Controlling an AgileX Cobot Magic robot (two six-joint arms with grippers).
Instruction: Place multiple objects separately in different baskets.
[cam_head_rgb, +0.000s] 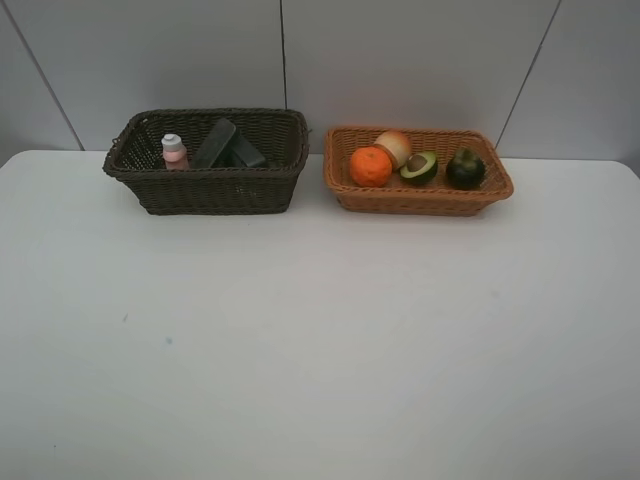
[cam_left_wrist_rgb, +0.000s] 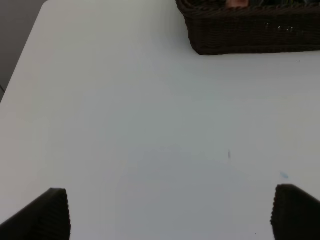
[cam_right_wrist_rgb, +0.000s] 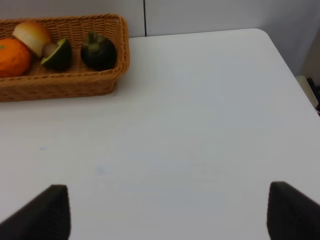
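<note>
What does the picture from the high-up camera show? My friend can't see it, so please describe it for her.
Two woven baskets sit side by side at the back of a white table. The dark brown wicker basket on the left holds a pink bottle and dark blocky items; the light orange-tan basket on the right holds an orange, a round bread bun, a halved avocado and a small dark green pumpkin.
</note>
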